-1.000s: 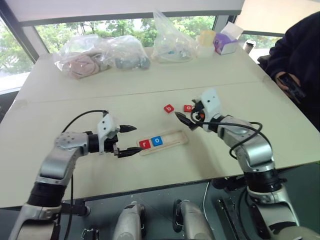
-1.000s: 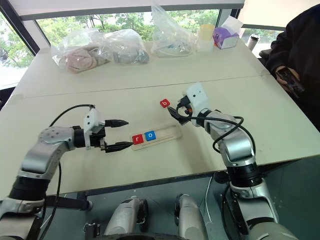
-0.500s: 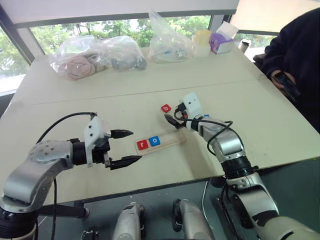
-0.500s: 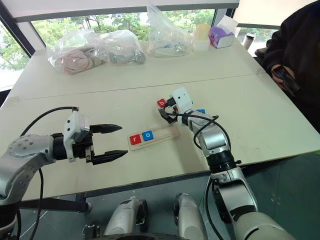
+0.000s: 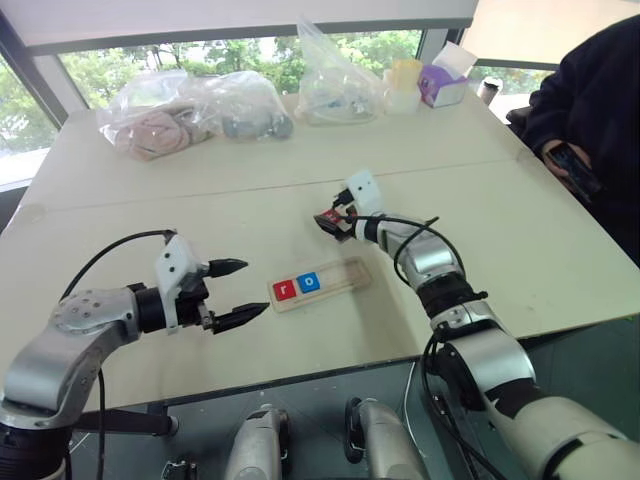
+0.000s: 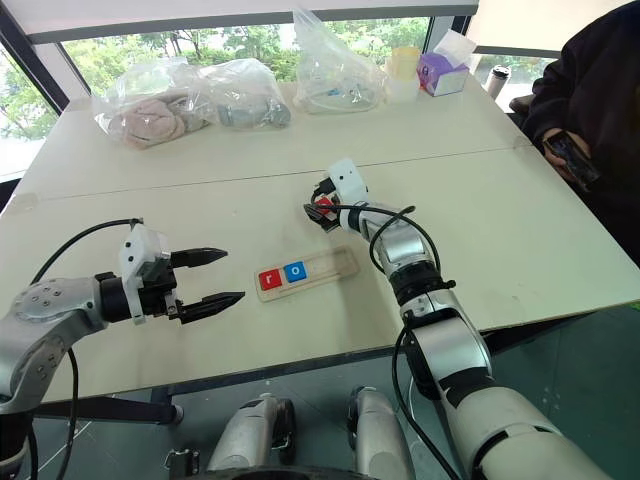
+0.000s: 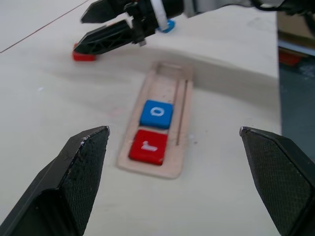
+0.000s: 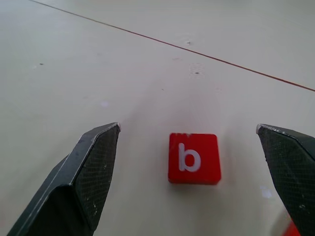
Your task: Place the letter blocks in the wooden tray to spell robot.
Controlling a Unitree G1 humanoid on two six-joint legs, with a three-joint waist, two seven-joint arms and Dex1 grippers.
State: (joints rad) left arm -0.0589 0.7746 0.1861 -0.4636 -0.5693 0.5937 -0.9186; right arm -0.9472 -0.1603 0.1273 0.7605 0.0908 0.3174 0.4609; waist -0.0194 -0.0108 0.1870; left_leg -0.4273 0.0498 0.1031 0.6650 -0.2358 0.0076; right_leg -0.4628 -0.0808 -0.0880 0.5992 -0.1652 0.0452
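On the pale beige table [image 5: 520, 230], the long shallow light-wood tray [image 5: 345, 272] with rounded ends lies nearer the front edge than the back, roughly midway between the side edges. At its left end sits a flat red square block with a white r [image 5: 284, 290], and touching it on the right a blue square block with a white o [image 5: 309, 282]; the rest of the tray is bare wood. The left hand [image 5: 238, 292] hovers just left of the tray with its two black fingers spread wide, holding nothing. Behind the tray, toward the table's middle, a red square block with a white b [image 8: 193, 158] lies flat on the table. The right hand [image 6: 314, 211] is over it, its fingers wide apart on either side of the block and not touching it.
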